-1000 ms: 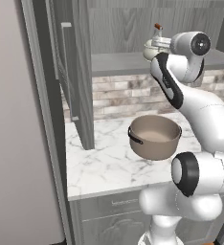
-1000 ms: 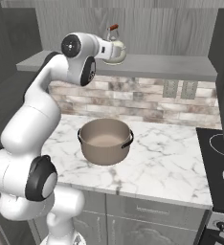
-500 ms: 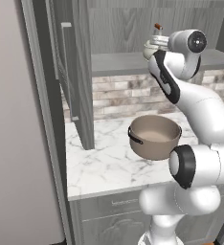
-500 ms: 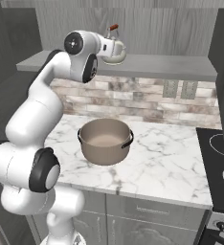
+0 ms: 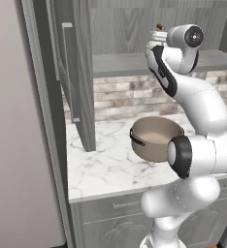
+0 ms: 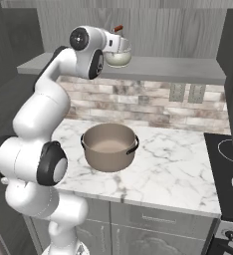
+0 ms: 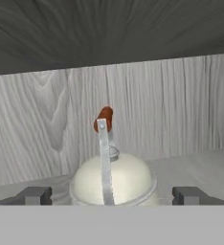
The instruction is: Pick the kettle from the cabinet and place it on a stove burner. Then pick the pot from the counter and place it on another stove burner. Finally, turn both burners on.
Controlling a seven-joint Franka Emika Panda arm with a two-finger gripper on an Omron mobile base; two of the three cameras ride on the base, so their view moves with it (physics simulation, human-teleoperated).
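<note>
My gripper (image 7: 112, 195) has edged closer to the kettle (image 7: 113, 181) on the cabinet (image 6: 153, 68) shelf; jaws spread wide either side. The pot (image 6: 109, 146) hasn't moved.

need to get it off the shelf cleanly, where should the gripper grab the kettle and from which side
Best bet is the kettle's arched handle, near the reddish-brown bar at its top. The kettle stands upright on the cabinet shelf, and in the hand view the arch is edge-on, a thin strip between the open fingertips. Come straight in from the open front, raised to bar height; the round body looks too wide.
</note>
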